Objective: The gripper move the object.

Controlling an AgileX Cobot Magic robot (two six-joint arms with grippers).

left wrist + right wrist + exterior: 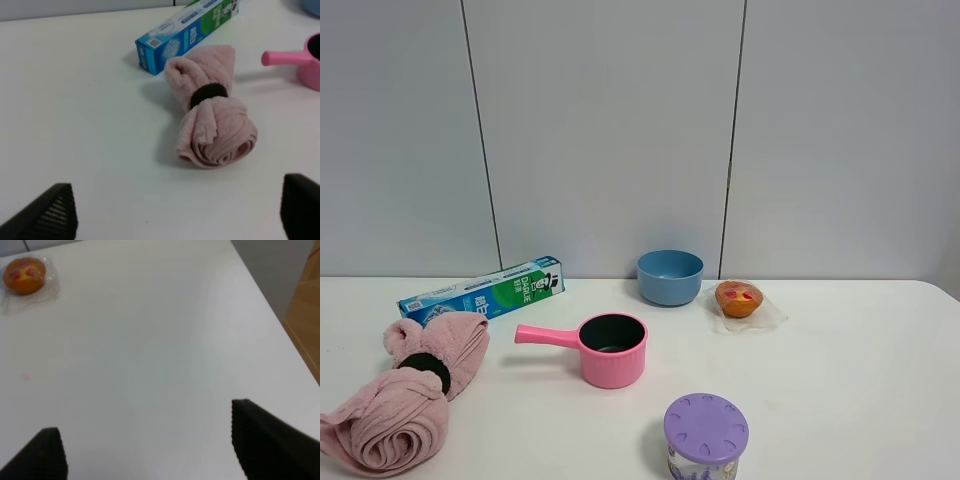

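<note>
The pink rolled towel bundle [405, 400] with a black band lies at the front left of the white table [840, 380]. In the left wrist view the towel [212, 125] lies ahead of my left gripper [175, 220], whose dark fingertips [50, 215] stand wide apart and empty, short of the towel. My right gripper [150, 455] is open and empty over bare table, its fingertips [265, 440] apart. Neither gripper shows in the exterior high view.
A blue-green toothpaste box [485, 290] lies behind the towel. A pink saucepan [605, 348] stands mid-table, a blue bowl [670, 276] behind it, a wrapped orange bun [740, 298] to the right, a purple-lidded jar [706, 432] in front. The table's right edge [270, 305] is near.
</note>
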